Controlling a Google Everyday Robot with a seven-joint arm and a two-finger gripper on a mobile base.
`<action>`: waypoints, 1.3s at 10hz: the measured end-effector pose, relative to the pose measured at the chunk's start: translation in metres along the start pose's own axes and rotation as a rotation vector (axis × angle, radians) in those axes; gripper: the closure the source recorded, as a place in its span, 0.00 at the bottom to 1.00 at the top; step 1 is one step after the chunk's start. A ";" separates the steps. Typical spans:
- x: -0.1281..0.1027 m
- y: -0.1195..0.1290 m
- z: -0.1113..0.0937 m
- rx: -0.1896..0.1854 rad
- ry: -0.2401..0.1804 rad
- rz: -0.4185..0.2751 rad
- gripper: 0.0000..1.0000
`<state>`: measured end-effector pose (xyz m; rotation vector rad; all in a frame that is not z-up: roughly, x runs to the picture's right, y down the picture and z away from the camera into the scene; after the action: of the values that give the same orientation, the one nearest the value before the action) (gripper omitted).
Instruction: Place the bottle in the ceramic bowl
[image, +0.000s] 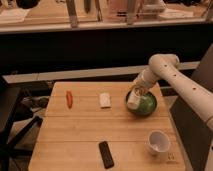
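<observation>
The green ceramic bowl (145, 106) sits on the wooden table (85, 130) at the right. The pale bottle (133, 99) is tilted over the bowl's left rim, held in my gripper (136, 93), which reaches down from the white arm at the right. The gripper is shut on the bottle. Whether the bottle touches the bowl cannot be told.
A white cup (158, 141) stands at the front right. A flat white packet (104, 99) and an orange-red carrot-like item (69, 99) lie at the back. A black rectangular object (106, 154) lies near the front edge. A dark chair (12, 125) is left of the table.
</observation>
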<state>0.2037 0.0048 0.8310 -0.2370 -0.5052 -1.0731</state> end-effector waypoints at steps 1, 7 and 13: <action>0.002 0.002 0.000 -0.003 -0.001 0.006 0.89; 0.006 0.007 0.000 -0.019 -0.009 0.021 0.78; 0.007 0.012 -0.001 -0.034 -0.020 0.032 0.66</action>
<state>0.2170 0.0042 0.8349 -0.2853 -0.4997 -1.0499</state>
